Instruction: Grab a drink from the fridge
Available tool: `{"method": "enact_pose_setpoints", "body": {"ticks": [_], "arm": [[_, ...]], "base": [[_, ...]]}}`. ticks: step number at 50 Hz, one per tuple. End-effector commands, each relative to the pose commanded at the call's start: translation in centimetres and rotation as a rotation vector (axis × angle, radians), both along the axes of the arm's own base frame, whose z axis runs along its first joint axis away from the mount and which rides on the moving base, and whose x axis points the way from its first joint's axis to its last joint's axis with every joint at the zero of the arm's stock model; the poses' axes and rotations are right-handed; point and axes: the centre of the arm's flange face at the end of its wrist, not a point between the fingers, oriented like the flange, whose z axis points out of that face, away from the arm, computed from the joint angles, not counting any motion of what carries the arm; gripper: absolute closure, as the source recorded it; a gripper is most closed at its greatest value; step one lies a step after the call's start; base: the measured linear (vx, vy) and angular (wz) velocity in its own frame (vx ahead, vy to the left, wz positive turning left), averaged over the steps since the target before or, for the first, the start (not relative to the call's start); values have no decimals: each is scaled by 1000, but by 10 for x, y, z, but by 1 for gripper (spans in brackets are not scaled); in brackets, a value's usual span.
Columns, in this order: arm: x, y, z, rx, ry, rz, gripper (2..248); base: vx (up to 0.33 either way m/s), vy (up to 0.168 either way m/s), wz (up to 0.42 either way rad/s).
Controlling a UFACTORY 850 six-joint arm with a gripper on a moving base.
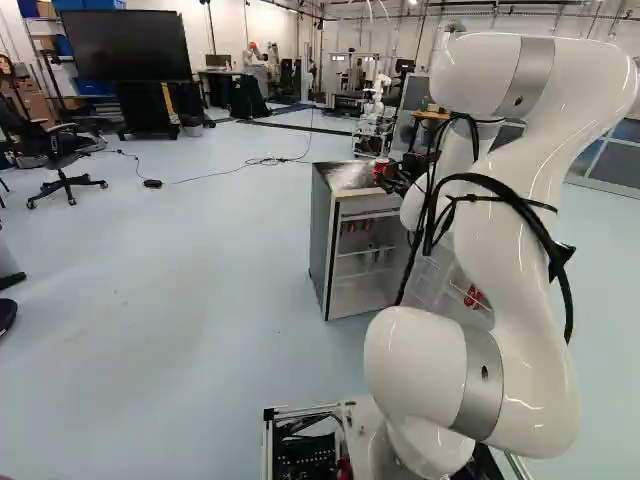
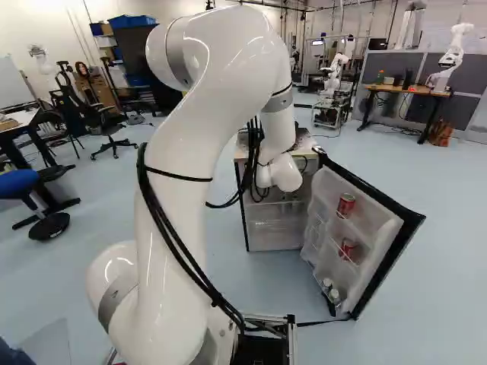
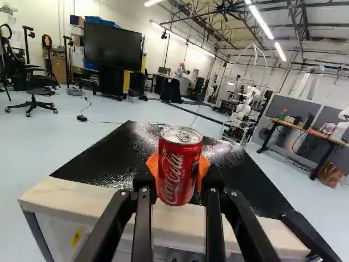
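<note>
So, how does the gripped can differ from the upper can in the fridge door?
The gripped can is clamped in the end effector; the upper door can rests ungripped in the open fridge door. The gripped can is up by the fridge top; the upper door can sits lower. Both are red.

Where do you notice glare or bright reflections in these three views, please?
Wrist view: ceiling lights shine, and glare speckles the fridge's black top; left base view: that top has a pale sheen; both base views: highlights streak the white arm.
</note>
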Motion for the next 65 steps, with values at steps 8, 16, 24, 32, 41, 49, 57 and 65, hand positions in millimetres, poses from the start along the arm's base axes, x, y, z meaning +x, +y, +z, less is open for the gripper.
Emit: {"method": "enact_pose_setpoints", "body": {"ticks": [8,16,24,32,41,49,57,65], "arm": [[13,0,-2,-5,-9,9,159],[26,1,-4,-10,-19,21,159],[37,3,-8,-12,-24,33,159],[46,4,-18,-10,-19,40,159],[48,4,-22,-9,-17,42,159],[48,4,-22,-9,-16,42,159],[48,4,-22,-9,-16,42,123],[48,4,-22,-9,-16,42,89]], "base": [[0,0,0],[0,0,0],[0,0,0],[0,0,0],[0,0,0],[0,0,0],[0,0,0],[0,0,0]]}}
